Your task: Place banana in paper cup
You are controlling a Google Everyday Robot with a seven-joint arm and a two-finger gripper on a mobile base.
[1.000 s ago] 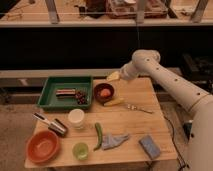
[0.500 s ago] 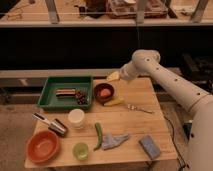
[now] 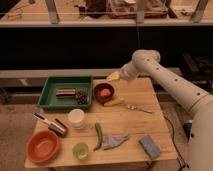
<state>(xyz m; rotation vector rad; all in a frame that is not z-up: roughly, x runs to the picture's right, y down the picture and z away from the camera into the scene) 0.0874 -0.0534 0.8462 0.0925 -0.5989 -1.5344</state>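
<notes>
Hovering beyond the bowl (image 3: 96,95) holding something orange (image 3: 104,92) is the gripper (image 3: 114,76).

Pale-yellow banana (image 3: 114,102), white paper cup (image 3: 76,118), green tray (image 3: 49,93)

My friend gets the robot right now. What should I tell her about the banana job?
Gripper: open and empty, up over the far edge of the table, behind the dark bowl.
Banana: lying on the table just right of the dark bowl, beside the fork.
Paper cup: upright in front of the green tray; it looks empty.
Done: nothing yet.
Left: lower to the banana, grab it, carry it to the cup, drop it in.
</notes>
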